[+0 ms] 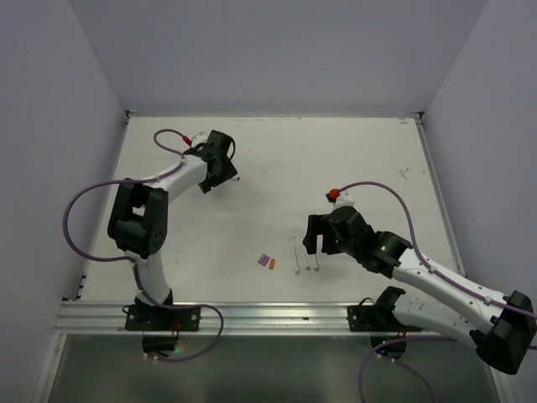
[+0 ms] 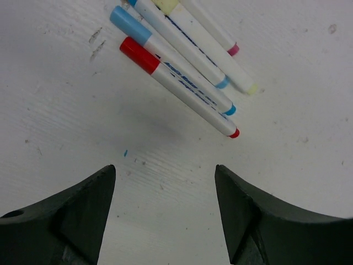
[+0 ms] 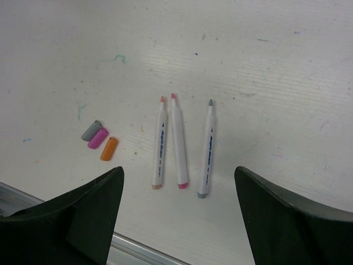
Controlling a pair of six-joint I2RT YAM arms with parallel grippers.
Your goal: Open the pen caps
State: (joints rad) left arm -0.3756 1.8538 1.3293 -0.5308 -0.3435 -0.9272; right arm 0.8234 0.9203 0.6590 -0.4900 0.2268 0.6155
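White table top (image 1: 277, 159) carries everything, so read each place from the red-capped pen (image 2: 177, 88), the nearest of the bundle of pens (image 2: 193, 49) lying at the far left. Your left arm (image 1: 143, 218) reaches out to that pen. Your right arm (image 1: 436, 277) works well apart from it, toward the near right. The left gripper (image 2: 164, 172) hovers just on the near side of the red-capped pen, fingers spread, empty and touching nothing. The right gripper (image 3: 177, 169) is likewise released and holds nothing. It hangs far from the red-capped pen, over three bare pens (image 3: 177, 138) whose loose caps (image 3: 99, 138) lie just beside them, so that lot looks done. By the look of it, your coming move turns on one thing: the red-capped pen lies ahead of the left fingers, not between them. Its long axis also runs on a slant across the wrist view, with the red cap (image 2: 139, 55) up and left and the small red end down and right. The gap between the fingers runs straight across, so you would likely need to advance and turn the wrist until the jaws cross the barrel. Your left arm is plainly the nearer one. The blue cap (image 2: 130, 25) sits just beyond the red cap, close enough that you could catch both.
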